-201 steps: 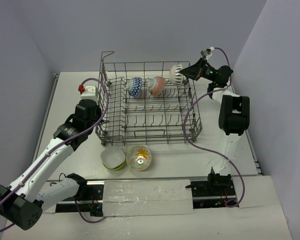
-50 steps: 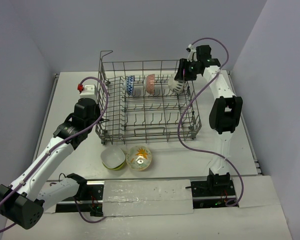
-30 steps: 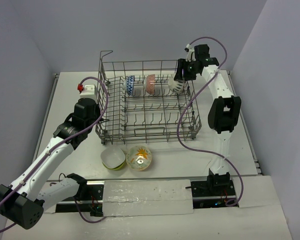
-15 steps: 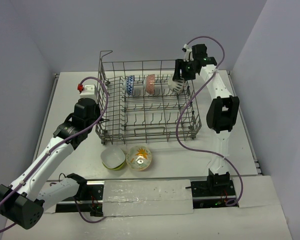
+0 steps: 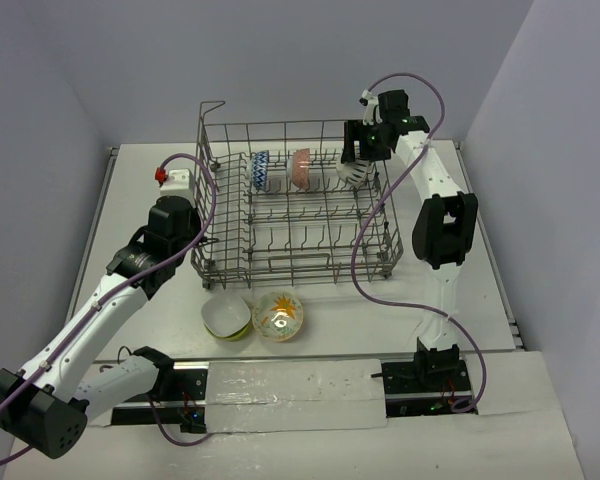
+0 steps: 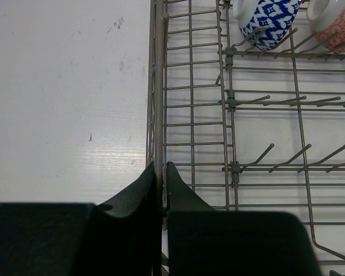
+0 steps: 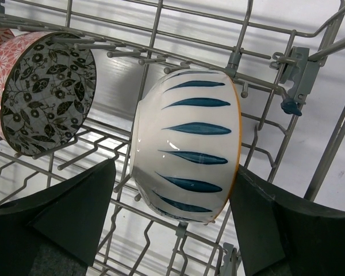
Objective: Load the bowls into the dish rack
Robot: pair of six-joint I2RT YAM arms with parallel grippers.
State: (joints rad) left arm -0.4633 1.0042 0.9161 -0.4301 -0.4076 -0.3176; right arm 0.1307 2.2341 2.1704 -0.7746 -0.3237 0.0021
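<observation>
- Bowls number five: two on the table [image 5: 140, 180], three in the rack [image 5: 280, 126].
- Left gripper [image 6: 161, 172]: jaws pinched narrow on the rack's left wall wire, well apart from every bowl.
- Green bowl [image 5: 225, 317] sits upright on the table just before the rack's near side, with the floral bowl [image 5: 278, 315] just beside it on the right.
- Blue bowl [image 5: 260, 170] and red bowl [image 5: 300, 167] stand on edge among the tines of the far row.
- White bowl [image 7: 187, 144] stands on edge in the far right corner, next to the red bowl.
- Right gripper [image 7: 172, 172]: jaws wide, one finger either side of the white bowl. A gap shows at the finger [image 7: 75, 213] on the red bowl's side; whether the other touches, I cannot tell.
</observation>
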